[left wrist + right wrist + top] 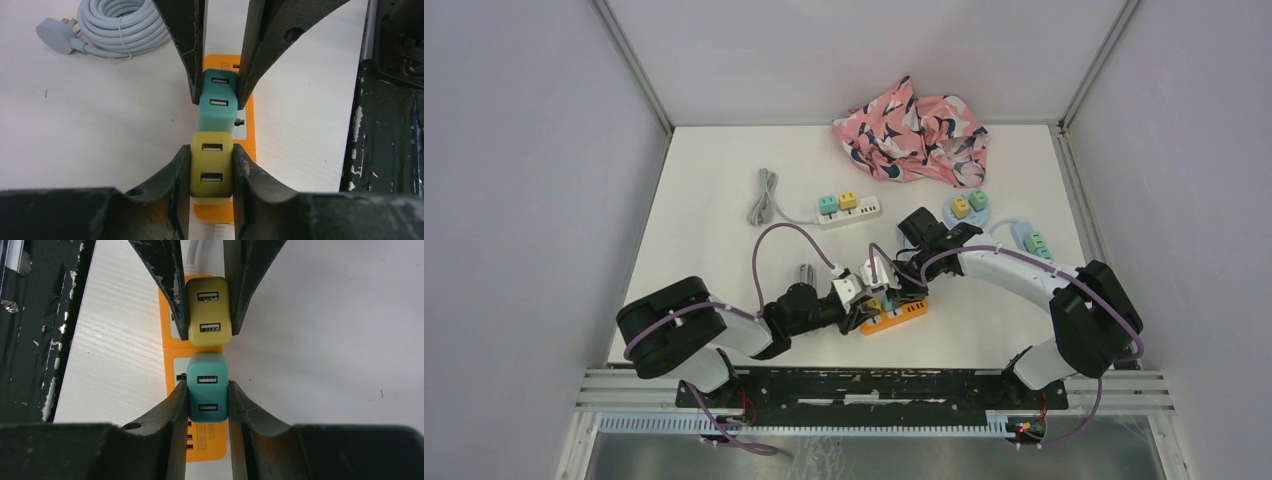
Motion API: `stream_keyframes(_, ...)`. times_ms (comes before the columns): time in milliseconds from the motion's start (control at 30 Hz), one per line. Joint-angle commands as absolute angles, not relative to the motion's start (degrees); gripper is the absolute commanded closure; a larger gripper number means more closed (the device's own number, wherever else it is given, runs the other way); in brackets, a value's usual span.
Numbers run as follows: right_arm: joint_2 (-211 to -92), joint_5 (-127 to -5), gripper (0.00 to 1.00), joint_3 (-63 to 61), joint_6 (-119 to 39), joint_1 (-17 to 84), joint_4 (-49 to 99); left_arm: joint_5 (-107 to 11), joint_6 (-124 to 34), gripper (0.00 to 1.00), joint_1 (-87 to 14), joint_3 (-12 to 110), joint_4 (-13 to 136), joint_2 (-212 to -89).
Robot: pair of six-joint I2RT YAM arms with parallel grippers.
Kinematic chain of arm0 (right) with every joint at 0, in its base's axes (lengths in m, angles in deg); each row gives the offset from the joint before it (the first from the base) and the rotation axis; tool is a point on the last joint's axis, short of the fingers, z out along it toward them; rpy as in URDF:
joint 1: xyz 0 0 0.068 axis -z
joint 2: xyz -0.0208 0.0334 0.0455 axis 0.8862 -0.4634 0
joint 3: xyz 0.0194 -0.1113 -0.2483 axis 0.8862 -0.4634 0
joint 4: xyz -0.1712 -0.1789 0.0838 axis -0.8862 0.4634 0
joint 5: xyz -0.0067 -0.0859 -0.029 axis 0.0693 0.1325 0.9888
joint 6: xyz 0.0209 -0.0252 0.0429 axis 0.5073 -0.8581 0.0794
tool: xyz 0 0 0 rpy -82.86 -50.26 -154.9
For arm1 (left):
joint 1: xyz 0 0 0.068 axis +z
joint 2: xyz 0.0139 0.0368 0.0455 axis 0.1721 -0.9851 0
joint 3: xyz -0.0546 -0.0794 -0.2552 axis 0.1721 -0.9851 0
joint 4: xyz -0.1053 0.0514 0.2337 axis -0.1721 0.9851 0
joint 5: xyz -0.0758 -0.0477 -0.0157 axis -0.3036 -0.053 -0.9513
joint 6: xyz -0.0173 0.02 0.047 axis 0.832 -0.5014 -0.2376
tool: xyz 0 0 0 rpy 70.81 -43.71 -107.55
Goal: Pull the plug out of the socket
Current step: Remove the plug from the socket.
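Two-port rounded yellow plug [208, 312] pinched by left claw [212, 166], teal plug [218, 100] pinched by right claw [207, 400], on orange socket strip [212, 445].

Enclosure, seen from above.
- Table: white rectangular matte table top [709, 195], fine wood-like grain near its front edge in the wrist views [305, 125].
- Back wall: plain pale grey-lilac panel [854, 50].
- Side walls: matching pale panels, left [514, 200] and right [1194, 150].
- Corner posts: two slim silver aluminium bars, left [636, 68] and right [1102, 62], running to the table's far corners.
- Front edge: scuffed black metal plate [874, 383], chipped paint; below it a slotted silver rail [874, 426].
- Light: even, diffuse, soft shadows.
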State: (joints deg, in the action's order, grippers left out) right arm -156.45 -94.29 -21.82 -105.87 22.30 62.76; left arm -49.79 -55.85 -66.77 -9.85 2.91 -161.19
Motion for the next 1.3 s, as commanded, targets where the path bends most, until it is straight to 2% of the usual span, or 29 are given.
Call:
stream_keyframes(0,-156.30,-93.66,0.92,-21.59,-105.40,21.96,62.53,-49.67,-56.31,0.78,-66.51,-7.61,1.87,-162.46)
stream_keyframes(67,-156.44,-94.01,0.95,-21.37,-104.32,21.96,62.41,-49.63,-56.99,0.94,-66.52,-7.69,2.80,-162.42)
stream_keyframes(100,-156.44,-94.84,0.96,-21.21,-103.67,21.91,62.25,-49.53,-57.47,0.97,-66.51,-7.69,3.38,-162.33)
stream_keyframes(367,-157.24,-98.43,1.00,-20.48,-92.41,20.20,55.86,-50.39,-58.60,0.97,-66.52,-7.90,4.04,-163.88)
stream_keyframes(567,-156.15,-95.32,1.00,-21.33,-101.41,24.88,60.90,-49.83,-58.73,0.97,-66.58,-9.15,2.90,-164.05)
stream_keyframes(733,-154.47,-100.44,1.00,-23.05,-112.48,25.55,67.75,-49.41,-59.21,0.97,-66.42,-9.22,2.87,-164.21)
stream_keyframes(900,-156.97,-101.35,1.00,-21.30,-105.15,21.10,64.78,-49.62,-58.58,0.97,-66.49,-8.74,2.91,-164.83)
stream_keyframes(1067,-156.60,-100.08,1.00,-19.85,-96.97,22.13,60.10,-49.54,-58.25,0.97,-66.45,-8.81,2.89,-164.94)
stream_keyframes(1267,-156.22,-98.97,1.00,-20.06,-106.87,27.01,68.18,-49.40,-58.34,0.97,-66.42,-8.75,2.95,-165.27)
